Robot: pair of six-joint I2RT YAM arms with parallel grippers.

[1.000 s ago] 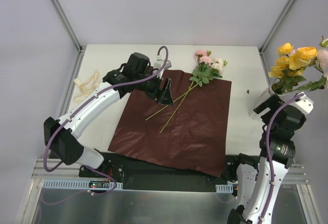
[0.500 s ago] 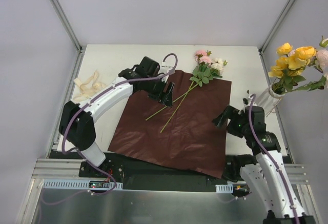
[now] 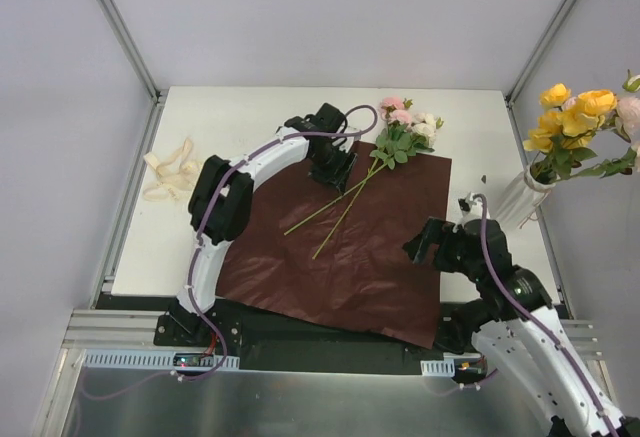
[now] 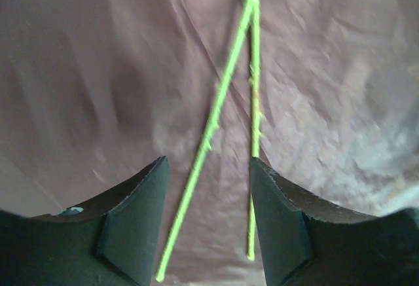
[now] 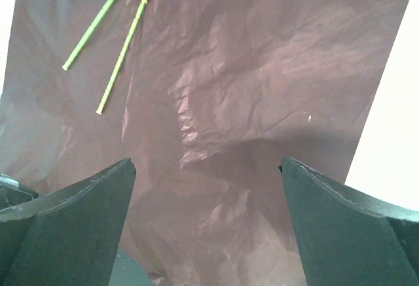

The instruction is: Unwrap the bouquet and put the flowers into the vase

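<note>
Your left end effector (image 4: pixel 207 165) straddles, open, both stems (image 4: pixel 219 96) of the flowers (image 3: pixel 403 129), which lie on the maroon paper (image 3: pixel 350 257) near the far edge of the worktop (image 3: pixel 230 117). Centre both stems before pinching and keep clear of the paper. The vase (image 3: pixel 515 197) stands at the right edge.

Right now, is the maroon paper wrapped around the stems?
No, the maroon paper lies spread out flat, and the two green stems lie loose on top of it.
</note>
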